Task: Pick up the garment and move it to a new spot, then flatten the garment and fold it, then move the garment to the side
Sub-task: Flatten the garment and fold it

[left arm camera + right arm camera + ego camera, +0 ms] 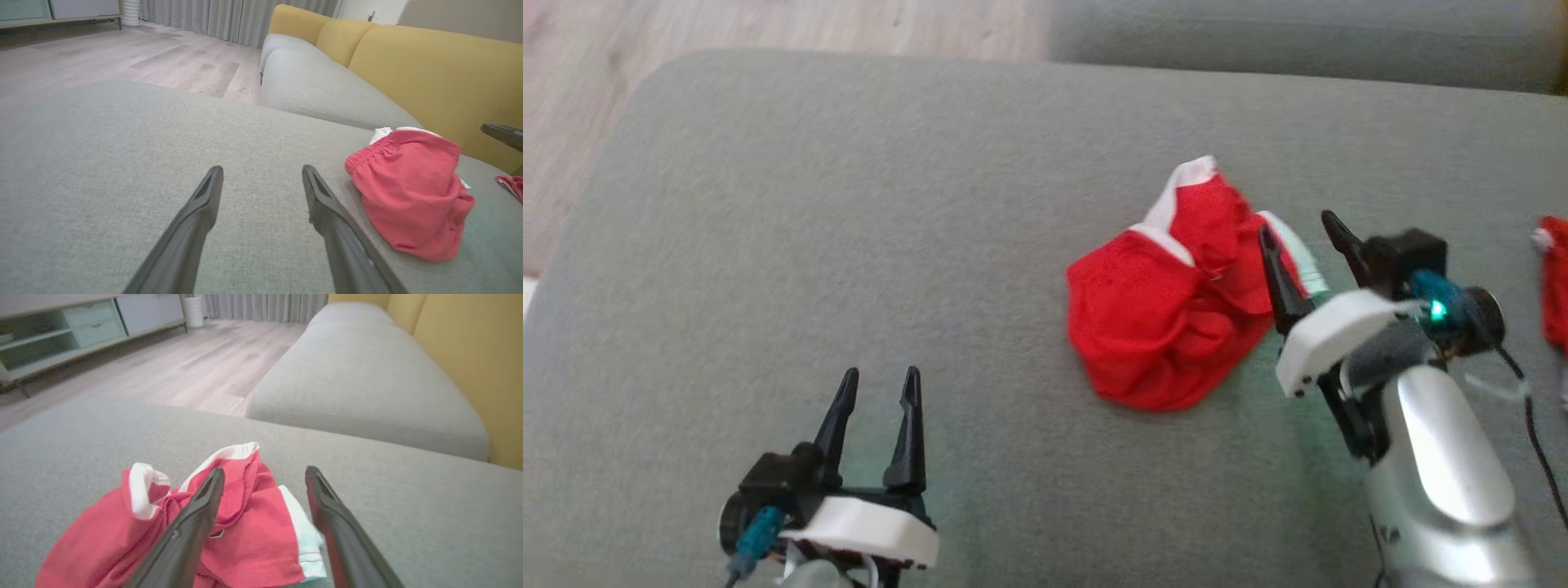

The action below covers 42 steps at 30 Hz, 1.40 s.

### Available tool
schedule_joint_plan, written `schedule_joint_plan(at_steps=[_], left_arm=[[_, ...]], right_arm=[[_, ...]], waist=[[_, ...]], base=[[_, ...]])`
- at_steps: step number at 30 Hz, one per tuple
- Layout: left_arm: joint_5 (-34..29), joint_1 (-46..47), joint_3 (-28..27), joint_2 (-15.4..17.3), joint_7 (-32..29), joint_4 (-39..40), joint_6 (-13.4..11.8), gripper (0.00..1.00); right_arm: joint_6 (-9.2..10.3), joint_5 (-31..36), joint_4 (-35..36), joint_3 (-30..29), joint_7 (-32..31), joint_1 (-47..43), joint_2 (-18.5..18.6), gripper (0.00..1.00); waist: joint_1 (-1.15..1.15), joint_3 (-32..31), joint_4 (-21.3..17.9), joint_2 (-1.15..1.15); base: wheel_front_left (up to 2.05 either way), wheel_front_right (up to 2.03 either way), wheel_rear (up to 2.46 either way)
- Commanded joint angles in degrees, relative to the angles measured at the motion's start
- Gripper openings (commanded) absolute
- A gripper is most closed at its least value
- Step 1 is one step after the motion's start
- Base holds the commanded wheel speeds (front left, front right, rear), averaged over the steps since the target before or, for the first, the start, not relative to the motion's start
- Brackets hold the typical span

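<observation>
A crumpled red garment (pixel 1168 318) with white trim lies bunched on the grey cushion (pixel 849 245), right of centre. My right gripper (pixel 1298 224) hovers at the garment's right edge, open, its fingers straddling the white-trimmed hem without closing on it. From the right wrist, the garment (pixel 245 531) lies under and between the open fingers (pixel 192 522). My left gripper (pixel 878 380) is open at the lower left, well apart from the cloth, nothing between its fingers. From the left wrist the garment (pixel 412 192) sits to the right of the gripper (pixel 261 171).
Another red cloth piece (pixel 1553 282) lies at the far right edge of the cushion. A second grey seat cushion (pixel 359 388) and yellow backrests (pixel 441 77) stand beyond. Wooden floor (pixel 686 33) lies past the cushion's far-left edge.
</observation>
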<state>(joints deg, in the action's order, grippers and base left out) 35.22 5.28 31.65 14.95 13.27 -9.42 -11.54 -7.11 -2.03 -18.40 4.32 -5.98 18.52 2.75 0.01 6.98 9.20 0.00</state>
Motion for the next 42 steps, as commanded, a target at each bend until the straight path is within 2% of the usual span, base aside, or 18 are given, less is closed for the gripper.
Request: schedule_joint_plan(at_steps=[1,7,13,14,15,16,17,19,20,21,27,32,35,37,42], left_arm=[[-0.5,2.5,-1.4,-0.2,0.9,0.6,0.4,1.00],[-0.9,3.5,-1.2,-1.8,1.3,-1.5,1.4,1.00],[-1.5,3.9,-1.5,-2.8,1.6,-2.9,2.2,1.00],[-1.6,3.9,-1.6,-2.9,1.6,-3.0,2.2,1.00],[-1.7,3.9,-1.7,-3.0,1.6,-3.1,2.3,1.00],[-1.9,3.8,-1.7,-3.1,1.6,-3.2,2.3,1.00],[-2.0,3.8,-1.7,-3.1,1.6,-3.3,2.4,1.00],[-2.3,3.7,-1.9,-3.1,1.7,-3.5,2.4,1.00],[-2.3,3.7,-1.9,-3.1,1.7,-3.5,2.4,1.00],[-2.4,3.6,-1.9,-3.1,1.7,-3.5,2.4,1.00],[-3.0,3.3,-1.9,-2.8,1.7,-3.8,2.6,1.00],[-3.0,2.6,-1.6,-2.4,1.6,-3.8,2.4,1.00],[-3.0,2.0,-1.6,-2.0,1.4,-3.5,2.2,1.00],[-2.8,1.4,-1.7,-1.6,1.2,-3.0,1.9,1.00],[-2.5,0.9,-2.0,-0.8,0.8,-2.0,1.5,1.00]], right_arm=[[-0.37,0.5,-0.9,1.4,-1.6,3.8,0.1,1.00],[-0.37,2.0,-9.5,-0.5,-5.0,10.1,0.5,1.00],[-0.37,1.8,-16.8,-0.8,-7.5,13.9,0.8,1.00],[-0.37,1.4,-17.6,-0.4,-7.6,14.3,0.7,0.95],[-0.37,0.9,-17.9,0.0,-7.1,14.6,0.7,0.72],[-0.37,0.7,-18.4,0.2,-6.6,14.9,0.7,0.44],[-0.37,0.6,-18.6,0.5,-5.9,15.2,0.7,0.37],[-0.37,0.4,-18.9,1.0,-3.9,15.7,0.7,0.15],[-0.37,0.4,-18.9,1.0,-3.9,15.7,0.7,0.15],[-0.37,0.3,-18.9,1.3,-2.9,16.0,0.6,0.00],[-0.37,-0.6,-17.4,3.9,1.5,16.8,0.5,0.00],[-0.37,-2.0,-12.2,6.2,4.1,13.8,0.6,0.00],[-0.37,-2.7,-7.1,6.7,4.6,9.0,1.5,0.00],[-0.37,-3.0,-1.5,5.7,4.1,1.8,2.4,0.00],[-0.37,-2.3,5.3,1.9,2.1,-10.0,3.2,0.00]], waist=[[-0.01,2.6,3.3,0.00],[-0.01,4.3,6.9,0.00],[-0.01,5.0,8.4,0.00],[-0.01,5.1,8.4,0.00],[-0.01,5.1,8.5,0.00],[-0.01,5.2,8.4,0.00],[-0.01,5.1,8.3,0.00],[-0.01,4.9,7.9,0.00],[-0.01,4.9,7.9,0.00],[-0.01,4.8,7.6,0.00],[-0.01,3.3,5.3,0.00],[-0.01,1.1,3.2,0.00],[-0.01,0.1,2.1,0.00],[-0.01,-0.7,1.2,0.00],[-0.01,-1.0,0.0,0.00]], base=[[0.00,0.00,0.00],[0.00,0.00,0.00],[0.00,0.00,0.00],[0.00,0.00,0.00],[0.00,0.00,0.00],[0.00,0.00,0.00],[0.00,0.00,0.00],[0.00,0.00,0.00],[0.00,0.00,0.00],[0.00,0.00,0.00],[0.00,0.00,0.00],[0.00,0.00,0.00],[0.00,0.00,0.00],[0.00,0.00,0.00],[0.00,0.00,0.00]])
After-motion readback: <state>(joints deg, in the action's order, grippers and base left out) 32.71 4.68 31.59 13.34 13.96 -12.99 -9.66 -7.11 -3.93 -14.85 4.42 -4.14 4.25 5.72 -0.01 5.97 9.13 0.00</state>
